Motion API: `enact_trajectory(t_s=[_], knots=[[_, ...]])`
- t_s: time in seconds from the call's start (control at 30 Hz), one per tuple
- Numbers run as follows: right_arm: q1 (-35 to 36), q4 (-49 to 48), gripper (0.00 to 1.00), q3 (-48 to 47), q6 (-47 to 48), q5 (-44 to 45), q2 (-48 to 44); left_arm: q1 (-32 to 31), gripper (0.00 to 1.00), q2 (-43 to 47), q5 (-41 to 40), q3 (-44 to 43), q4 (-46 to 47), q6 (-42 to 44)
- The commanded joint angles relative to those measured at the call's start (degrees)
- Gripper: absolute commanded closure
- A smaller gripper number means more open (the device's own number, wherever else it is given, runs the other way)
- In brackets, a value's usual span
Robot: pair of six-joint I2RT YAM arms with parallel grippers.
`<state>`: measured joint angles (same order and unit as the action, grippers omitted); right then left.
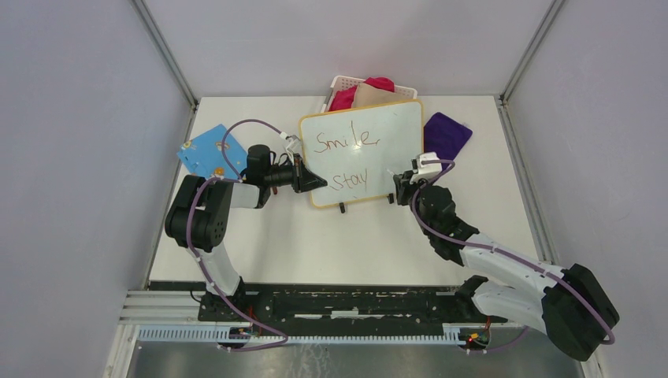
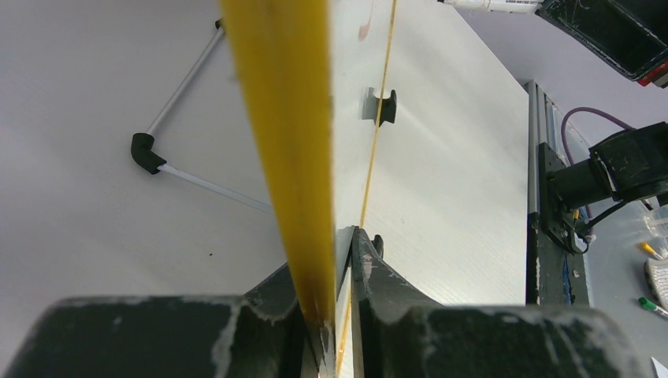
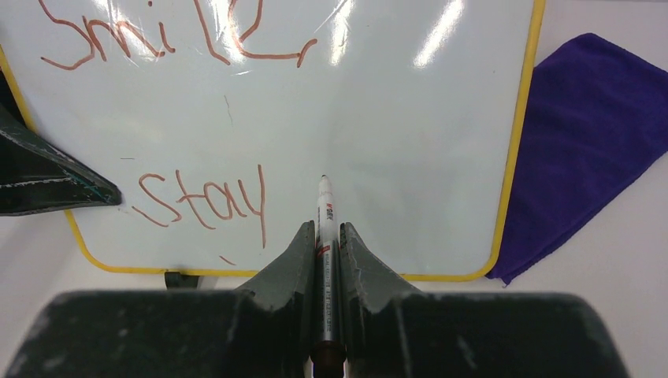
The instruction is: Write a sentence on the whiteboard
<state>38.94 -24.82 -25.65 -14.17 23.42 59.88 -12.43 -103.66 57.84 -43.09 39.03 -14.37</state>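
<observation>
From above, the whiteboard [image 1: 390,126] sits at the back of the tabletop [image 1: 354,244], in front of a white basket [image 1: 340,82], with a purple cloth [image 1: 447,134] just beside it. The sentence [image 1: 347,141] says "Smile," and under it "stay". The last word is not there yet. The left gripper [image 1: 315,183] is at the board's lower left edge and the right gripper [image 1: 400,189] is at its lower right. The left wrist camera shows the left gripper pinching the yellow rim, one finger on each side. I think that keeps the board from sliding. The right wrist camera shows the right gripper pinching a marker [image 3: 325,224]. Its tip points at the bare white spot just right of "stay", likely where the next word goes. I cannot tell if the tip touches.
</observation>
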Motion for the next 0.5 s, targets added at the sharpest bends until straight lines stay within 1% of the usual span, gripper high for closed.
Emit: enact_trajectory(t_s=[0.0,0.1,0.2,0.27,0.47], knots=[[0.8,-5.5,1.00,-1.9,1.4,0.8,0.4,-2.3,0.98,-2.9,-8.6,1.0,-9.8,5.5],[2.7,-3.8,1.00,-4.7,5.1,3.3,1.5,-2.3,0.98,-3.1,-8.7,0.8,-9.8,5.4],[3.5,-6.3,1.00,-4.8,7.6,3.7,2.1,-2.2,0.98,-3.2,-8.7,0.7,-9.8,5.5],[3.5,-7.9,1.00,-4.3,8.0,2.9,2.6,-2.2,0.98,-3.2,-8.7,0.8,-9.8,5.5],[3.6,-7.7,1.00,-2.5,6.7,0.2,3.5,-2.2,0.98,-3.3,-8.8,0.8,-9.8,5.4]])
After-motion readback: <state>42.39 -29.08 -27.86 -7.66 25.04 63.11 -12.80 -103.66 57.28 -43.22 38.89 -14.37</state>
